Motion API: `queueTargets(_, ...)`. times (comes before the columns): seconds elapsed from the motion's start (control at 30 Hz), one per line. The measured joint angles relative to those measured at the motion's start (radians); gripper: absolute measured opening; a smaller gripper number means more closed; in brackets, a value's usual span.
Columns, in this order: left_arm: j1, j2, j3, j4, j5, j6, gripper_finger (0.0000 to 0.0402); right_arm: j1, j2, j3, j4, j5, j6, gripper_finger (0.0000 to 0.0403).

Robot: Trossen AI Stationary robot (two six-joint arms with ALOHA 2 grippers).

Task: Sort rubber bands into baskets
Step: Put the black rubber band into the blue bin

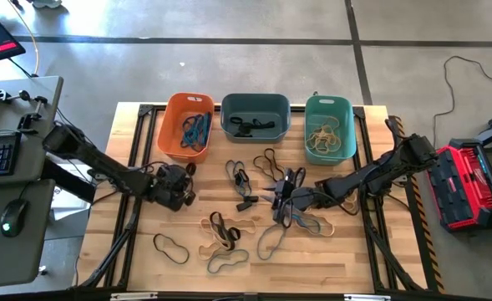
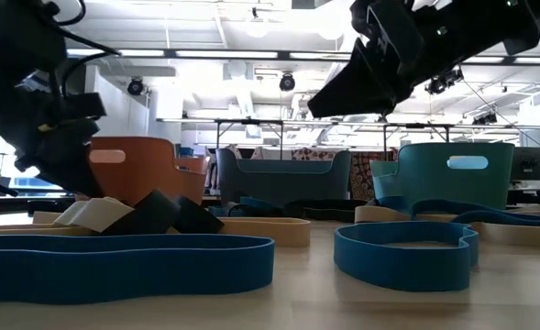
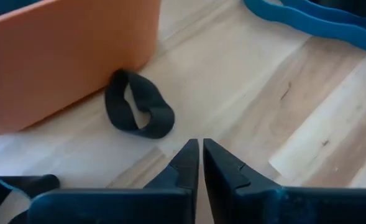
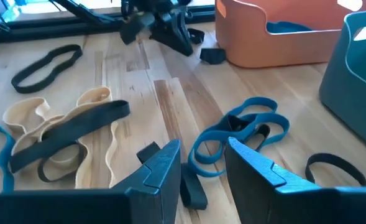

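Left gripper (image 3: 199, 163) clenched, empty, near small black band (image 3: 138, 113) beside orange basket (image 1: 184, 125). Band light, floppy: pinch raised loop. Right gripper (image 4: 201, 165) parted, empty.

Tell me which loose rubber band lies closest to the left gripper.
The small black band beside the orange basket, just ahead of the left gripper. The other loose bands lie farther out across the table.

Three baskets (image 1: 255, 116), two arms, over a dozen rubber bands (image 1: 227, 262).

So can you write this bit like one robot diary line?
left gripper: shut, empty, by orange basket | right gripper: open over blue band
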Motion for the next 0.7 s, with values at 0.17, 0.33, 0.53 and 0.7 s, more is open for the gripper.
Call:
queueTargets(0.17,0.050,0.009,0.000,0.008,-0.001,-0.004,0.0057,0.004,0.000,0.000,0.010,-0.026,0.000,0.0113)
queueTargets(0.33,0.085,0.009,0.000,0.012,-0.013,-0.005,0.0107,0.008,0.000,0.000,0.010,-0.033,0.003,0.0113)
queueTargets(0.53,0.145,0.009,0.000,0.012,-0.017,0.039,0.0146,-0.003,0.000,0.000,0.010,-0.033,0.000,0.0113)
queueTargets(0.7,0.191,0.009,0.000,0.012,0.015,0.080,0.0149,-0.008,0.000,0.000,0.010,-0.033,0.008,0.0113)
